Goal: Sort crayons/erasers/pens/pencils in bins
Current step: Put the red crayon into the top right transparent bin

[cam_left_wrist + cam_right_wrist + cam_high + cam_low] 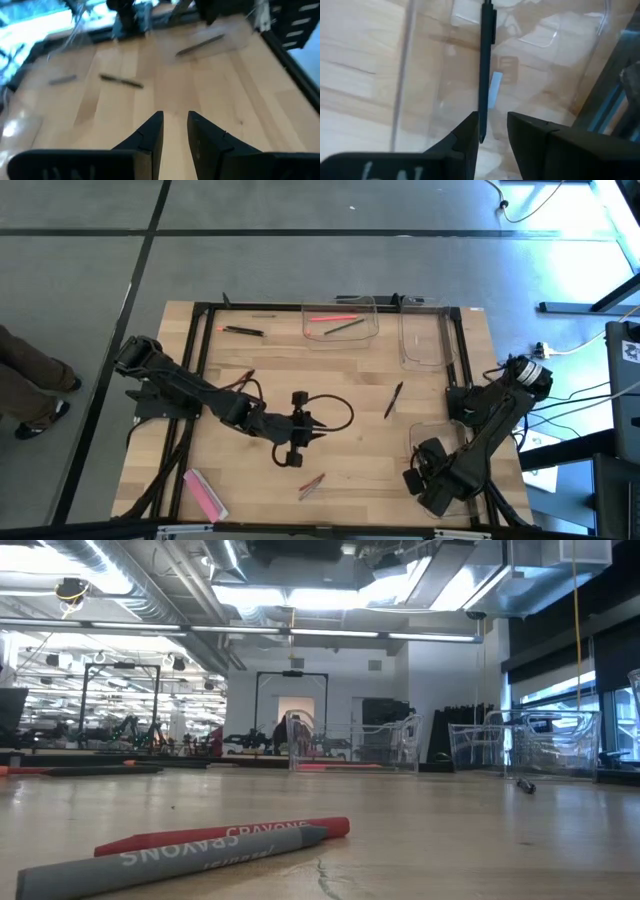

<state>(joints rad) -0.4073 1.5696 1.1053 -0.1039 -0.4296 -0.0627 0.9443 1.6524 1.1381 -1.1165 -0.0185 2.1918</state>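
My right gripper (492, 131) points down, open, over the near-right clear bin (440, 436). A dark pen (486, 65) lies on the floor of that bin (555, 40), its near tip showing between my fingertips. My left gripper (175, 131) hangs open above bare wood at the table's middle (315, 430). A red and a grey crayon (220, 840) lie side by side on the table near its front edge (312, 485). A pink eraser (205, 493) lies flat at the near left. A black pen (394, 400) lies loose right of centre.
The far middle bin (340, 321) holds a pink-red stick and a green one. Another clear bin (424, 336) stands at the far right. A black pen (243, 331) and a thin pencil (262, 315) lie at the far left. Black frame bars (195, 380) edge the table.
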